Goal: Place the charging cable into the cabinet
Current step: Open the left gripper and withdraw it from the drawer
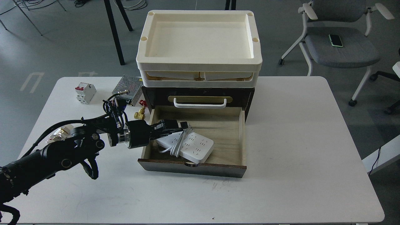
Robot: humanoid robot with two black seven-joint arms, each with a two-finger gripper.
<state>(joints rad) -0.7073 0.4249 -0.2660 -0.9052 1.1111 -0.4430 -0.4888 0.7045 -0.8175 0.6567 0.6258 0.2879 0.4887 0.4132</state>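
The charging cable [195, 146], a flat white power strip with its cord coiled around the middle, lies flat on the floor of the pulled-out pale wood drawer [241, 137] of the dark brown cabinet [200, 93]. My left gripper [178, 128] reaches in over the drawer's left wall. Its fingers are spread, just above the strip's left end and the cord loop. My right gripper is out of view.
Cream plastic trays [198, 67] are stacked on the cabinet. A white-handled upper drawer [200, 102] is closed. Left of the cabinet are a small white circuit breaker [85, 92], a perforated metal power supply box [127, 86] and small brass and red parts [140, 113]. An office chair [339, 47] stands at the back right.
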